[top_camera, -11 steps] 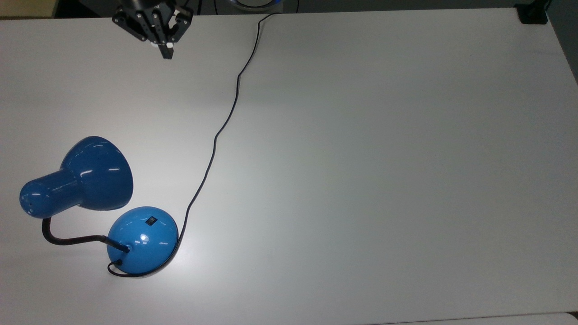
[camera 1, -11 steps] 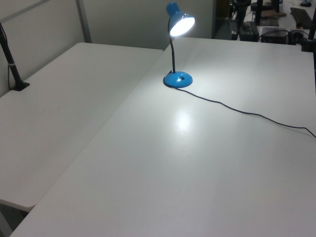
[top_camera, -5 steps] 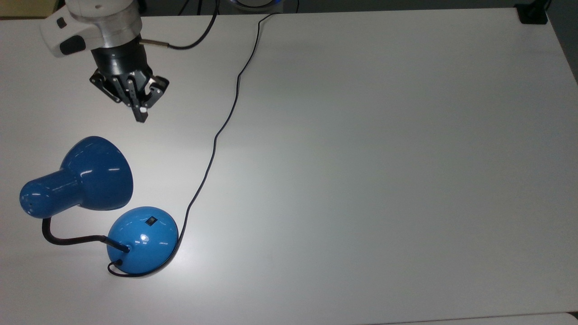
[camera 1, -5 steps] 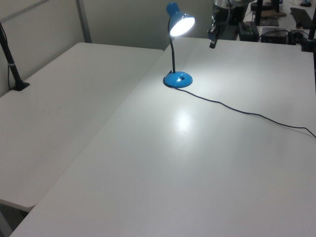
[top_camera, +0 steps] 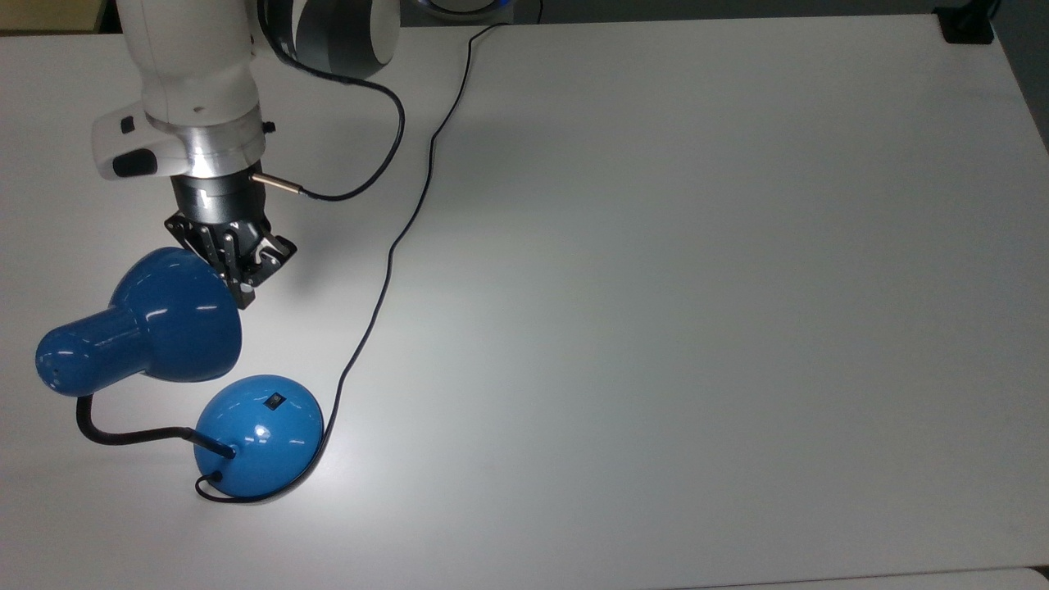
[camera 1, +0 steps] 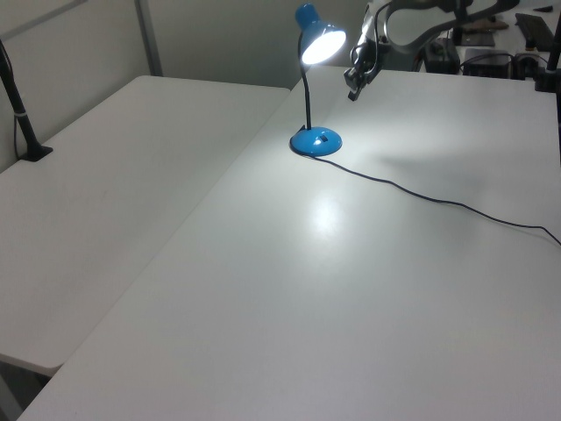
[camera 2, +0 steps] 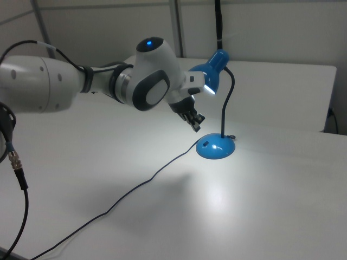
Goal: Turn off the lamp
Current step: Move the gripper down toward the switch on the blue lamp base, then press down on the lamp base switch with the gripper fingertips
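In the top view, your glossy blue metal desk lamp (top_camera: pixel 176 360) stands near the top view's left edge of the white bench (top_camera: pixel 656 287), its bell-shaped shade over a black bent gooseneck and a round domed base. The small black rocker switch (top_camera: pixel 274 401) sits on top of that base. A thin black cord (top_camera: pixel 393 246) runs from the base up to the bench's far edge. The black two-finger gripper (top_camera: pixel 244 297) hangs just beside the shade's rim, above the base and apart from the switch, with its fingers drawn together on nothing.

In the left view, you see the lamp (camera 1: pixel 313 88) lit, casting a bright patch on the bench (camera 1: pixel 263 289), and the gripper (camera 1: pixel 352 94) in the air just to the left view's right of the shade.

In the right view, the gripper (camera 2: pixel 196 127) points down, above and to the right view's left of the base, not touching the lamp (camera 2: pixel 217 108).
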You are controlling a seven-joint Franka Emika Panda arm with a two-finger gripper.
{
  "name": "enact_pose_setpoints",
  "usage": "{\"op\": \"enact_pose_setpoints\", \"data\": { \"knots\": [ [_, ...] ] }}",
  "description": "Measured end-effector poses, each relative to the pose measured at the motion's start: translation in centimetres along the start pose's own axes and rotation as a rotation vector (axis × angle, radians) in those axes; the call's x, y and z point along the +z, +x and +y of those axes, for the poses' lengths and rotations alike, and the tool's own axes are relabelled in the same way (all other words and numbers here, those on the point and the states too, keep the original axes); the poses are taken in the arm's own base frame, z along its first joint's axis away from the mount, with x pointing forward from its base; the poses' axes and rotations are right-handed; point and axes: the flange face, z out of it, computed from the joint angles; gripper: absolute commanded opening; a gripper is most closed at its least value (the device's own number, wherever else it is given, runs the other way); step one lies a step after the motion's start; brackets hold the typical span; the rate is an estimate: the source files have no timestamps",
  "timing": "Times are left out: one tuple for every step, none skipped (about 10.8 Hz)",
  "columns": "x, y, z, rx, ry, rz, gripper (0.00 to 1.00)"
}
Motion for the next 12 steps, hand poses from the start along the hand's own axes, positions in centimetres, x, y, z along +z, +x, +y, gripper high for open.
{"op": "enact_pose_setpoints", "data": {
  "knots": [
    [1.3, -0.1, -0.3, 0.016, -0.002, 0.009, 0.00],
    [2.7, -0.3, -0.8, 0.029, -0.001, 0.021, 0.00],
    [4.2, -0.6, -1.5, 0.034, 0.001, 0.032, 0.00],
    [5.5, -0.9, -2.1, 0.043, 0.001, 0.041, 0.00],
    [6.3, -1.1, -2.3, 0.053, 0.001, 0.046, 0.00],
    [6.7, -1.2, -2.3, 0.055, -0.001, 0.045, 0.00],
    [6.8, -1.3, -2.3, 0.056, -0.001, 0.043, 0.00],
    [7.0, -1.3, -2.3, 0.056, -0.002, 0.043, 0.00],
    [7.3, -1.4, -2.3, 0.055, -0.003, 0.040, 0.00],
    [7.6, -1.5, -2.3, 0.062, -0.005, 0.037, 0.00],
    [8.0, -1.6, -2.3, 0.076, -0.006, 0.035, 0.00],
    [8.3, -1.8, -2.3, 0.080, -0.007, 0.031, 0.00]
  ]
}}
